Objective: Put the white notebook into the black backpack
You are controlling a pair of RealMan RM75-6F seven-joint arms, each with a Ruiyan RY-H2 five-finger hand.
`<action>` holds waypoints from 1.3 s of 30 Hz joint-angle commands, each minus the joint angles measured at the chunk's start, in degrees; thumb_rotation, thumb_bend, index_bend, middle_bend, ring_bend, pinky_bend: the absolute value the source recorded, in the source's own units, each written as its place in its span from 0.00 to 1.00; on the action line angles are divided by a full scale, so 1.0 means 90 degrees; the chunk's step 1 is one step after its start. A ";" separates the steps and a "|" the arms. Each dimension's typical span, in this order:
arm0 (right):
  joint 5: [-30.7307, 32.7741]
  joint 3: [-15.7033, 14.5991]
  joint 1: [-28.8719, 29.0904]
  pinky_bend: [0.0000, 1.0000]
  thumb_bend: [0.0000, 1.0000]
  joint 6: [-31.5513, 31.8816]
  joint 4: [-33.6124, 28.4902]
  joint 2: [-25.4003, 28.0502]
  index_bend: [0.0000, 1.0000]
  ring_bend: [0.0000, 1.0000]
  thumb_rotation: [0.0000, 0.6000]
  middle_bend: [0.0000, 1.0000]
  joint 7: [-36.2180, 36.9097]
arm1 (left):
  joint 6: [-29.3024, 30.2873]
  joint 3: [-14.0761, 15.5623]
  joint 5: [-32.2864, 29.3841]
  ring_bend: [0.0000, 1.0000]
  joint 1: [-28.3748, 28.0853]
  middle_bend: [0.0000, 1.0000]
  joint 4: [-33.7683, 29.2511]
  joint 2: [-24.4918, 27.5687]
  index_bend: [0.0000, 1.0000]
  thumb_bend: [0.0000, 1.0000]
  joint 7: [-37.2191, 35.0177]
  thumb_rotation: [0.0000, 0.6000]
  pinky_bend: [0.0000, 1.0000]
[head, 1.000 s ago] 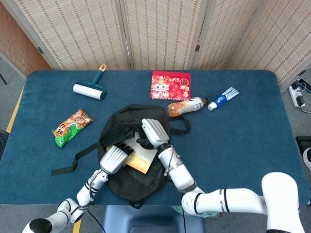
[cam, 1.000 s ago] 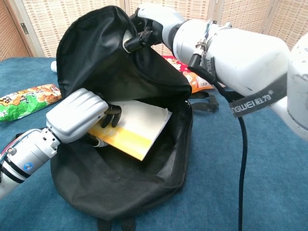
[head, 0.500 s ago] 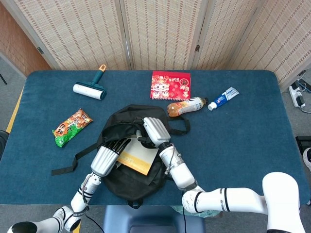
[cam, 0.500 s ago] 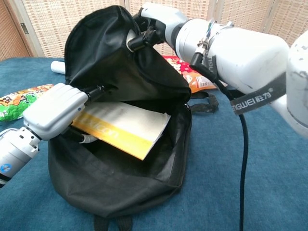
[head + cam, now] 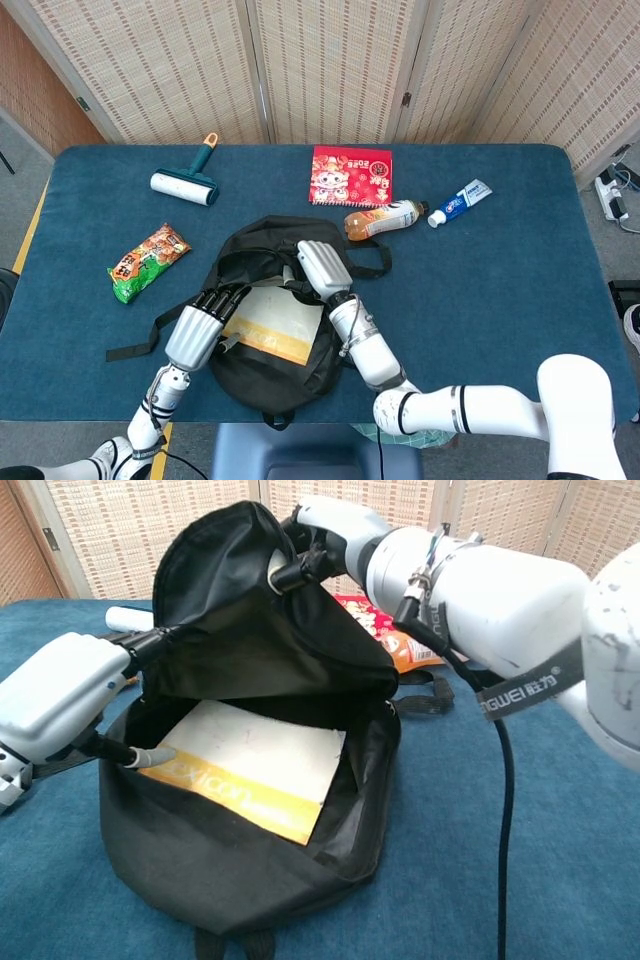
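The black backpack (image 5: 262,372) (image 5: 230,880) lies open in the middle of the table near the front edge. The white notebook (image 5: 272,322) (image 5: 252,762), with an orange strip along one edge, lies flat inside the opening. My right hand (image 5: 322,267) (image 5: 322,532) grips the backpack's upper flap and holds it up. My left hand (image 5: 200,327) (image 5: 55,695) is at the bag's left rim with its fingers stretched out and apart, holding nothing. Its thumb tip sits by the notebook's near left corner.
A lint roller (image 5: 185,183) and a snack bag (image 5: 148,262) lie at the left. A red booklet (image 5: 351,175), a drink bottle (image 5: 385,218) and a toothpaste tube (image 5: 460,202) lie behind the backpack. A loose strap (image 5: 140,338) trails left from the bag.
My left hand has let go of the notebook and drawn back to the left, out of the bag. The notebook has settled flat inside. The right hand still holds the flap up.
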 commanded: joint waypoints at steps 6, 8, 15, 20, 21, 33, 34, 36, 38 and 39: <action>0.0036 -0.0056 0.0002 0.31 0.87 -0.0101 0.0129 -0.0045 0.61 0.40 1.00 0.37 0.0020 | 0.0487 -0.0007 0.0153 0.33 0.0266 0.27 -0.0197 0.0225 0.21 0.00 -0.0822 1.00 0.35; 0.0013 -0.0082 -0.0012 0.31 0.87 -0.0118 0.0122 -0.0032 0.61 0.40 1.00 0.37 0.0025 | 0.0585 -0.0059 0.0134 0.34 0.0328 0.28 -0.0324 0.0326 0.22 0.00 -0.1000 1.00 0.35; -0.0108 -0.0242 -0.0118 0.31 0.87 -0.0236 -0.0072 0.0105 0.59 0.38 1.00 0.36 0.0066 | 0.0679 -0.0247 -0.0008 0.33 0.0474 0.28 -0.0764 0.0708 0.22 0.00 -0.1354 1.00 0.35; -0.0249 -0.0528 -0.0256 0.26 0.80 -0.0480 -0.0447 0.0459 0.50 0.33 1.00 0.31 0.0016 | 0.0595 -0.0341 -0.0171 0.33 0.0594 0.28 -0.0940 0.0965 0.22 0.00 -0.1398 1.00 0.35; -0.0250 -0.0595 -0.0278 0.24 0.75 -0.0581 -0.0542 0.0560 0.45 0.30 1.00 0.28 0.0005 | 0.0566 -0.0350 -0.0201 0.33 0.0611 0.28 -0.0957 0.0999 0.22 0.00 -0.1421 1.00 0.35; -0.0698 -0.1455 -0.0505 0.01 0.00 -0.1504 -0.1665 0.2057 0.00 0.00 0.98 0.00 -0.0153 | 0.0070 -0.0449 -0.0514 0.32 0.0730 0.28 -0.1189 0.1386 0.21 0.00 -0.1382 1.00 0.35; -0.0761 -0.1479 -0.0548 0.01 0.00 -0.1495 -0.1734 0.2156 0.00 0.00 0.97 0.00 -0.0116 | 0.0017 -0.0457 -0.0544 0.32 0.0733 0.28 -0.1227 0.1423 0.21 0.00 -0.1357 1.00 0.35; -0.0928 -0.1535 -0.0667 0.01 0.00 -0.1467 -0.1882 0.2388 0.00 0.00 0.95 0.00 -0.0007 | -0.0085 -0.0489 -0.0616 0.32 0.0741 0.28 -0.1308 0.1500 0.21 0.00 -0.1291 1.00 0.35; -0.1101 -0.1589 -0.0786 0.01 0.00 -0.1486 -0.2017 0.2652 0.00 0.00 0.95 0.00 0.0133 | -0.0209 -0.0519 -0.0706 0.32 0.0749 0.28 -0.1391 0.1585 0.21 0.00 -0.1240 1.00 0.35; -0.1188 -0.1610 -0.0839 0.01 0.00 -0.1507 -0.2069 0.2771 0.00 0.00 0.95 0.00 0.0205 | -0.0262 -0.0537 -0.0749 0.32 0.0752 0.28 -0.1426 0.1624 0.21 0.00 -0.1218 1.00 0.35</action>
